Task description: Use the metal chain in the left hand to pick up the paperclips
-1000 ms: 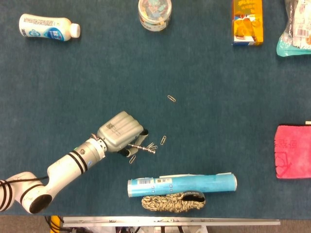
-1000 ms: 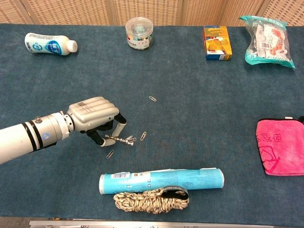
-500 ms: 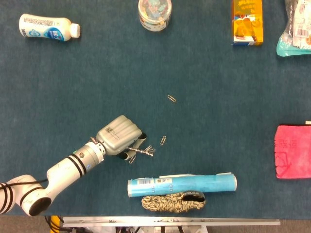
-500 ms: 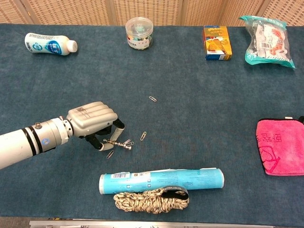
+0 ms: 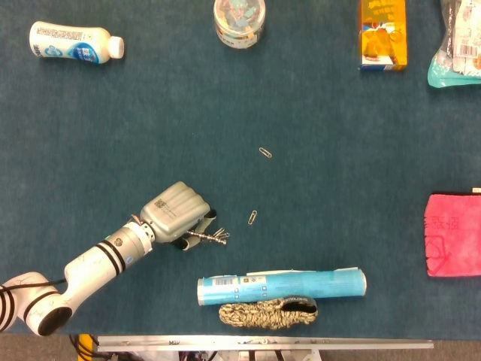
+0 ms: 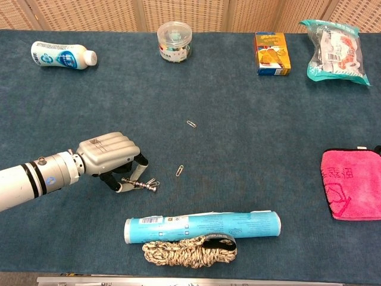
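My left hand (image 5: pixel 174 215) (image 6: pixel 108 156) sits low over the blue mat at the left and pinches a short metal chain (image 5: pixel 208 237) (image 6: pixel 140 185) that sticks out to the right. Small paperclips cling to the chain's end (image 6: pixel 152 182). One loose paperclip (image 5: pixel 253 216) (image 6: pixel 180 170) lies on the mat just right of the chain. Another paperclip (image 5: pixel 265 153) (image 6: pixel 191 124) lies further back. My right hand shows in neither view.
A blue tube (image 5: pixel 282 286) (image 6: pixel 202 226) and a coil of rope (image 5: pixel 267 313) (image 6: pixel 189 250) lie near the front edge. At the back are a white bottle (image 5: pixel 75 40), a clear jar (image 5: pixel 240 21), an orange box (image 5: pixel 383 34) and a bag (image 6: pixel 334 51). A pink cloth (image 5: pixel 453 235) lies right.
My left hand has drawn back to the left with the chain. The paperclip that lay by its fingers is gone from the mat; clips now hang at the chain's end.
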`<state>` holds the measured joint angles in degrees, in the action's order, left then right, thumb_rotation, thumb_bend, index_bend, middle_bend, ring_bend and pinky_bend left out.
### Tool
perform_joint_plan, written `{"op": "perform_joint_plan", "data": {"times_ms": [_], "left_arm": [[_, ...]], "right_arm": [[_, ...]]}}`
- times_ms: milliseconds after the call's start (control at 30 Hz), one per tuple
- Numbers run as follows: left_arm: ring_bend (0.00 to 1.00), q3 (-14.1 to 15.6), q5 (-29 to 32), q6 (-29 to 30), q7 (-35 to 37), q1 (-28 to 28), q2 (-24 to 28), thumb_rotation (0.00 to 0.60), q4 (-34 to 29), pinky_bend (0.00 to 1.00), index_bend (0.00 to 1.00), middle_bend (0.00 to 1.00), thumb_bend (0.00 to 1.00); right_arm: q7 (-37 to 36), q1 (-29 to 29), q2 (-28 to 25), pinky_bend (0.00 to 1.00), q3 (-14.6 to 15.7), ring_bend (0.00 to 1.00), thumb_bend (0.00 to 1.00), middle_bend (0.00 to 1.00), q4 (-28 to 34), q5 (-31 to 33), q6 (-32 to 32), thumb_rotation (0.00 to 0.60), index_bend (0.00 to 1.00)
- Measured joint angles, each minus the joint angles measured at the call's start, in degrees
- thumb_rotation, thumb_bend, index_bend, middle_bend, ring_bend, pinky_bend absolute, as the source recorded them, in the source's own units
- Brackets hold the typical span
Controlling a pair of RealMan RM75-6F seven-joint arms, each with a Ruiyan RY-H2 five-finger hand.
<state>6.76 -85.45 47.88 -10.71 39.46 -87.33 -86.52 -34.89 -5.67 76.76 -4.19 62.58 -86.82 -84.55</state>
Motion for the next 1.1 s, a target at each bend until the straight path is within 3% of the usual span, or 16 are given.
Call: {"op": "perform_joint_plan", "data": {"times_ms": [300, 500, 733, 1100], "left_arm": [[1.00, -0.78, -0.05, 0.49, 0.01, -0.06, 0.91, 0.600, -0.93, 1.00, 0.61, 1.00, 0.34], [1.00, -2.87, 0.21, 0.01, -0.30, 1.28, 0.75, 0.600, -0.92, 1.00, 0.61, 1.00, 0.34], [1.00, -5.37, 1.76, -1.13, 0.83, 2.82, -0.55, 0.600, 1.18, 1.00, 0.61, 1.00, 0.34], [1.00, -6.46, 1.57, -2.35, 1.86, 4.80, -3.76, 0.600, 3.51, 1.00, 0.61, 1.00, 0.34]], "right_arm": [[0.29, -0.20, -0.14, 0.48, 0.02, 0.14, 0.00, 0.26, 0.22, -0.18, 0.00, 0.600, 0.27], [0.54, -0.21, -0.27, 0.48, 0.05, 0.14, 0.00, 0.26, 0.61, -0.28, -0.16, 0.600, 0.27], [0.29, -0.07, -0.36, 0.48, 0.07, 0.14, 0.00, 0.26, 0.43, -0.16, -0.26, 0.600, 0.27], [-0.61, 0.28, -0.55, 0.48, 0.13, 0.14, 0.00, 0.26, 0.32, -0.15, -0.69, 0.600, 0.27]]}}
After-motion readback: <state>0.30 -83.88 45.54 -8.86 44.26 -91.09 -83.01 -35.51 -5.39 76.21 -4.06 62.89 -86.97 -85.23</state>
